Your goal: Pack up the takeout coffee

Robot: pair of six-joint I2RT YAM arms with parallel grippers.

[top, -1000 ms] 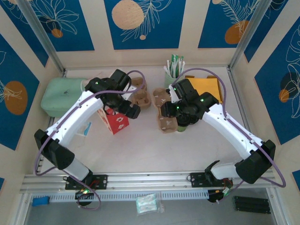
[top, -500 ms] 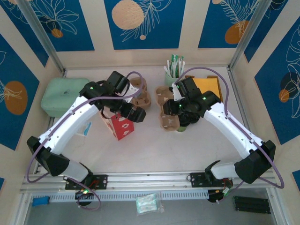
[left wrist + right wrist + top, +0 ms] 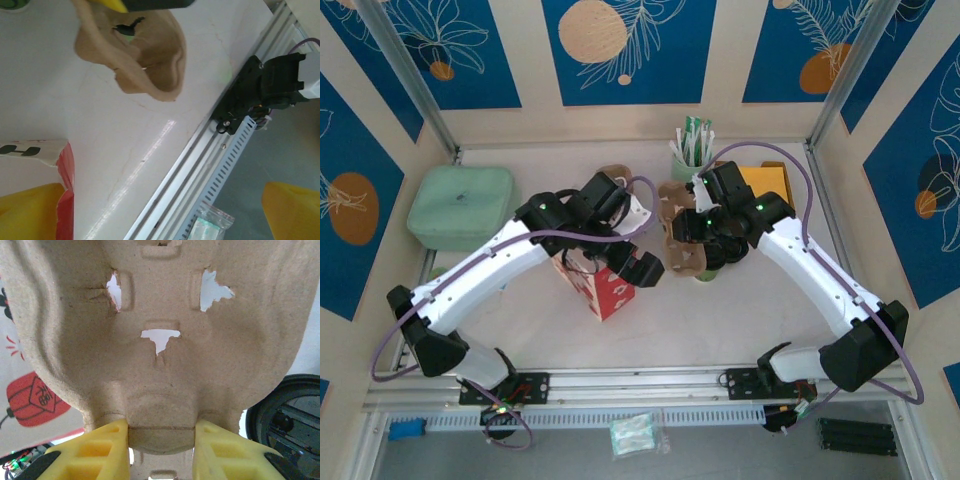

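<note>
My right gripper is shut on the edge of the brown cardboard cup carrier, holding it tilted above the table. The takeout coffee stands just right of the carrier, largely hidden under my right arm; its black lid shows at the right of the right wrist view. My left gripper is open wide, with bare table between the fingers. Its left finger touches the top edge of a red paper bag. The carrier also hangs at the top of the left wrist view.
A mint-green tumbler with sticks stands at the back. A mint-green box lies at the left and a yellow pad at the back right. Another brown carrier peeks out behind my left arm. The metal rail runs along the near edge.
My left arm has swung right and toward the near edge, and the red bag has shifted along with it. The right gripper has kept its hold on the carrier, nearly still.
</note>
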